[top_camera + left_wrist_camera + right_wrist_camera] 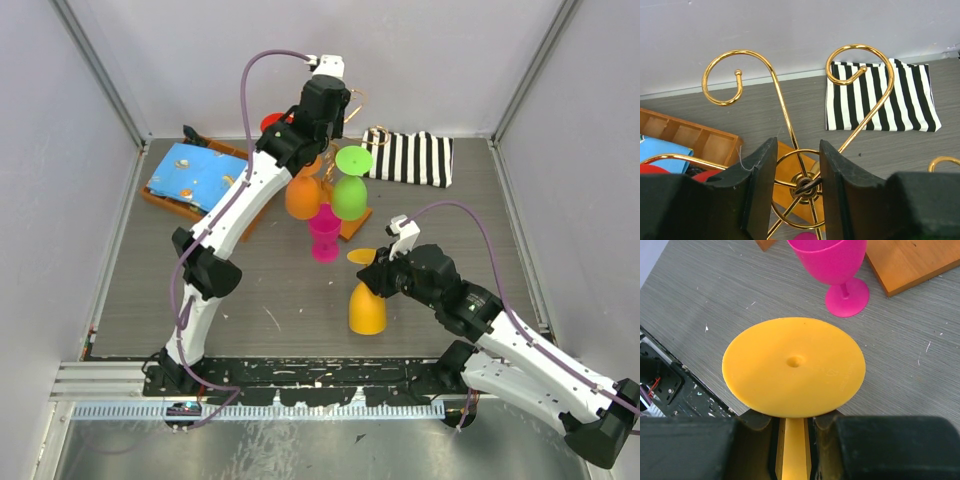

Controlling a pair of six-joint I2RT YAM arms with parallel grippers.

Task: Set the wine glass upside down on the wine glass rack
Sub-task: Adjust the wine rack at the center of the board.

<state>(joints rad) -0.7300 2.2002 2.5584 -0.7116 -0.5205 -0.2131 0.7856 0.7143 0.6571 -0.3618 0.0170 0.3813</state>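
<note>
Right wrist: right gripper (794, 432) narrow, pinching yellow wine glass (794, 365) stem.

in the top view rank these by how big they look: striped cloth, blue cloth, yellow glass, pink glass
1. blue cloth and striped cloth: they look about alike, and the blue one is partly hidden, so they are not ranked against each other.
2. yellow glass
3. pink glass; the yellow one may simply sit nearer the camera.

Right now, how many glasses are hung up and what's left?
Done: the red glass, orange glass and green glass hang upside down on the wine glass rack. In hand: the right end effector grips the yellow glass by its stem, foot up. Left: hang it, then the pink glass, standing upright.
</note>
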